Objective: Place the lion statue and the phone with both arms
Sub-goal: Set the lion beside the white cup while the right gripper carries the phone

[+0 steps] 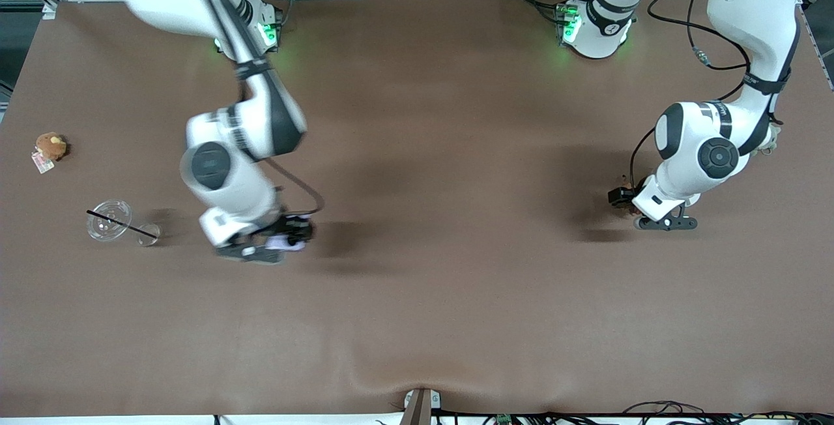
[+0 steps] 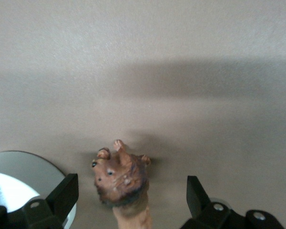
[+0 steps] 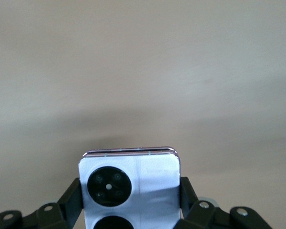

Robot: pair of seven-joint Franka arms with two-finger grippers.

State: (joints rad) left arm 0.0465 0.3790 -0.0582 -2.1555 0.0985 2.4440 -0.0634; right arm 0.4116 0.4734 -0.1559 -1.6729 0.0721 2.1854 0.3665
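Observation:
The lion statue [image 2: 121,179] is a small brown-orange figurine that lies on the brown table between my left gripper's [image 2: 128,191] black fingers [image 2: 62,195]. The fingers stand wide apart and do not touch it. In the front view this gripper [image 1: 629,205] is low at the table, toward the left arm's end, and the lion [image 1: 633,211] barely shows under it. My right gripper [image 3: 128,191] is shut on the pale lavender phone [image 3: 128,186], with the fingers pressed to its two sides and its black camera circles facing up. In the front view this gripper [image 1: 285,239] holds the phone [image 1: 288,243] well above the table.
A round brown plush toy with a tag [image 1: 51,146] lies near the right arm's end of the table. A clear lid with a black straw [image 1: 109,219] and a small clear cup [image 1: 148,234] lie beside the right gripper, toward that end.

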